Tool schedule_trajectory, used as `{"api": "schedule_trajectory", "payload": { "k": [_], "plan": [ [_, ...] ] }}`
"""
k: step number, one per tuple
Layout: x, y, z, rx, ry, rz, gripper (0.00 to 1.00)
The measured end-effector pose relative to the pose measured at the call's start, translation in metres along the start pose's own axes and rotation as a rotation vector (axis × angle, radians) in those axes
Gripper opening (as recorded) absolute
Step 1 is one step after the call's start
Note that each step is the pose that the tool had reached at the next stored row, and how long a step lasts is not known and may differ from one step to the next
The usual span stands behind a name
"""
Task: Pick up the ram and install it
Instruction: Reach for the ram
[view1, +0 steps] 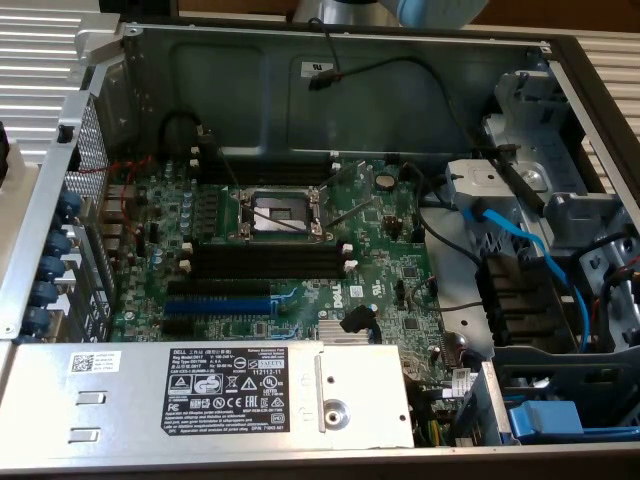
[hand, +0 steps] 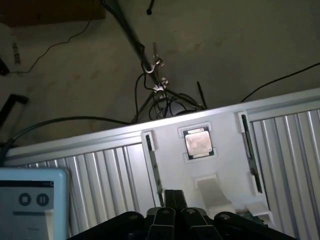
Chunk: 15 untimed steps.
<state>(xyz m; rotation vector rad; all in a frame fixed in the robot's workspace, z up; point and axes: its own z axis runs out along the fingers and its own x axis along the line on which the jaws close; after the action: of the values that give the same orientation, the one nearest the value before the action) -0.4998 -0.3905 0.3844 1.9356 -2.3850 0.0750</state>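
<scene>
In the wrist view a white holder (hand: 225, 150) lies on a ribbed metal surface. Two long thin dark sticks stand on edge in it, one ram (hand: 153, 165) on the left and another ram (hand: 250, 152) on the holder's far side. A square processor chip (hand: 196, 142) sits between them. My gripper (hand: 174, 197) is shut with nothing in it, its dark tips well above the holder. In the exterior view the open computer case shows the motherboard (view1: 390, 270) with black memory slots (view1: 265, 262), all bare.
A grey power supply (view1: 240, 395) fills the case's near side. A blue expansion slot (view1: 215, 305), the processor socket (view1: 280, 212), blue cables (view1: 520, 240) and drive cages (view1: 540, 170) lie around the slots. A tablet screen (hand: 30, 205) and floor cables (hand: 160, 95) are beside the holder.
</scene>
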Motion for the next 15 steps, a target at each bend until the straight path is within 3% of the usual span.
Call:
{"api": "schedule_trajectory", "payload": {
  "k": [2,3,5,6,7,9,11,13,15],
  "plan": [
    [0.004,-0.0007,0.0004,0.0146,-0.0028,-0.006,0.11],
    [0.005,-0.0012,0.0007,0.0251,-0.0051,-0.008,0.11],
    [0.009,-0.0018,0.0010,0.0527,-0.0118,-0.010,0.11],
    [0.010,-0.0021,0.0011,0.0641,-0.0166,-0.010,0.11],
    [0.011,-0.0023,0.0012,0.0720,-0.0241,-0.010,0.11],
    [0.013,-0.0026,0.0014,0.0761,-0.0490,-0.011,0.11],
    [0.015,-0.0029,0.0020,0.0726,-0.0726,-0.014,0.11],
    [0.020,-0.0035,0.0032,0.0710,-0.0814,-0.016,0.11],
    [0.024,-0.0041,0.0043,0.0707,-0.0835,-0.020,0.11]
  ]
}}
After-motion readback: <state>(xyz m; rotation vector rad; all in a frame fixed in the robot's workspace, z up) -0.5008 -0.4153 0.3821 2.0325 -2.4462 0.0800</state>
